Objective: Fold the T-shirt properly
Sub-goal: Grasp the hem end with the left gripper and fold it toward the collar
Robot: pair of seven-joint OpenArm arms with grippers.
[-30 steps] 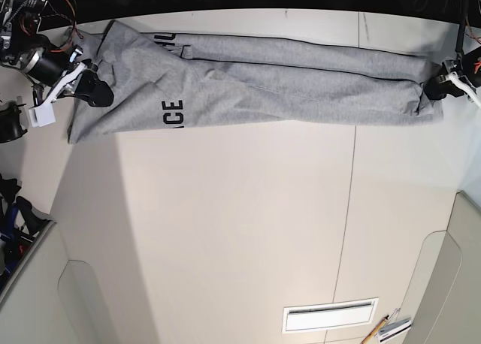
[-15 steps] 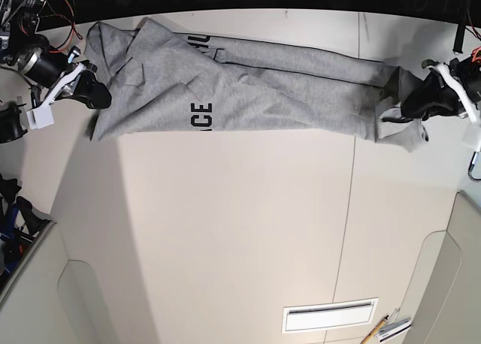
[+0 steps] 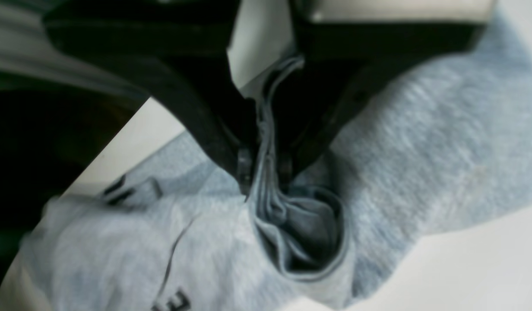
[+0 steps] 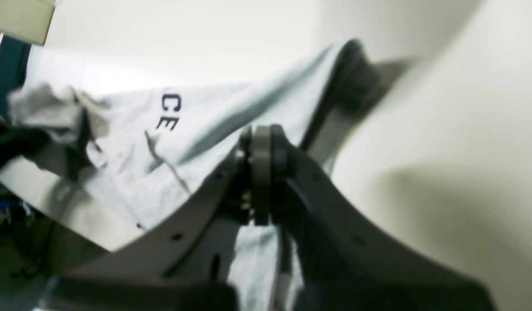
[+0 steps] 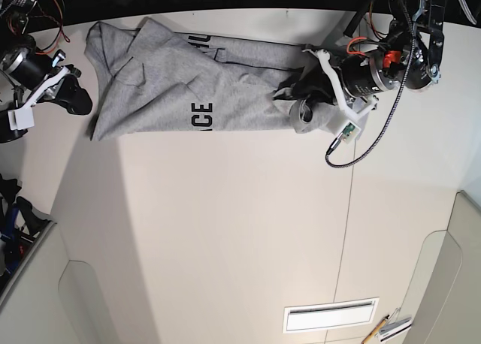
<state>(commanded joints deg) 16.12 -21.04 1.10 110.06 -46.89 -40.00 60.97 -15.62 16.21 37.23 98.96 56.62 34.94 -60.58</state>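
The heather-grey T-shirt (image 5: pixel 165 89) lies bunched lengthwise along the table's far edge, with black letters "ACE" (image 5: pixel 197 117) facing up. My left gripper (image 5: pixel 301 96), on the right of the base view, is shut on a gathered fold of the shirt's right end. The left wrist view shows it (image 3: pixel 261 172) pinching several layers of the shirt (image 3: pixel 421 151). My right gripper (image 5: pixel 83 102) is at the shirt's left edge. In the right wrist view it (image 4: pixel 261 142) is shut, with nothing between the fingers.
The white table (image 5: pixel 225 231) has a seam (image 5: pixel 349 209) running front to back. A cable (image 5: pixel 361 152) loops from the left arm onto the table. A white slotted plate (image 5: pixel 329 315) and small items (image 5: pixel 387 329) lie at the front right.
My left gripper has carried the shirt's right end far to the left, so the shirt is shorter and bunched. My right gripper has shifted slightly left; the shirt's left end stayed put.
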